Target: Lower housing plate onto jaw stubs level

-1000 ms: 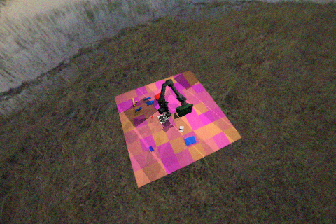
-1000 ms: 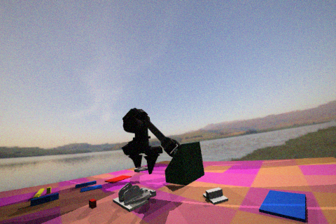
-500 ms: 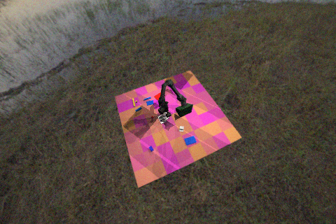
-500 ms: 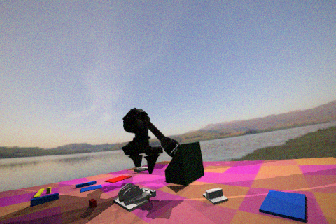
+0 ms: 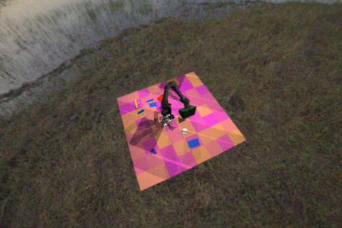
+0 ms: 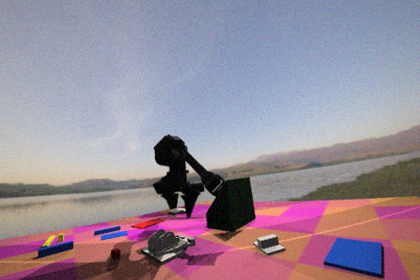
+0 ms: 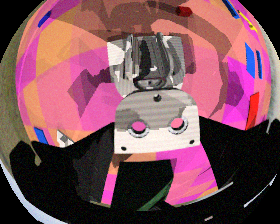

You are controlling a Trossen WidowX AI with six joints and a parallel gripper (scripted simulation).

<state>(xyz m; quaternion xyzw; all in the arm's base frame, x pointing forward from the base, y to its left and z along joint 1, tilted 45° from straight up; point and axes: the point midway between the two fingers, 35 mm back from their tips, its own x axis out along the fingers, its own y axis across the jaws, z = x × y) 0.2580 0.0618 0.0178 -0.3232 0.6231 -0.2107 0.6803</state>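
Observation:
The grey housing plate (image 7: 157, 111) (image 6: 177, 211), with two large holes, is between the fingertips of my gripper (image 7: 156, 123) (image 6: 181, 212) (image 5: 168, 115), which is shut on it. The plate appears flat and hangs above the mat. The grey jaw assembly (image 5: 165, 120) (image 6: 166, 246) (image 7: 148, 62) stands on the mat with two upright rounded jaws on a pale base. In the wrist view it lies just beyond the plate, whose far edge overlaps its near end. Whether the plate's holes line up with the stubs cannot be told, as the stubs cannot be made out.
A dark box (image 5: 187, 112) (image 6: 235, 206) stands at the arm's foot. A small white block (image 5: 184, 131) (image 6: 269, 244) and a blue panel (image 5: 194, 143) (image 6: 355, 255) lie to one side. A red plate (image 6: 147, 224) (image 7: 252, 111), a red block (image 6: 115, 253) and several blue and yellow pieces lie opposite.

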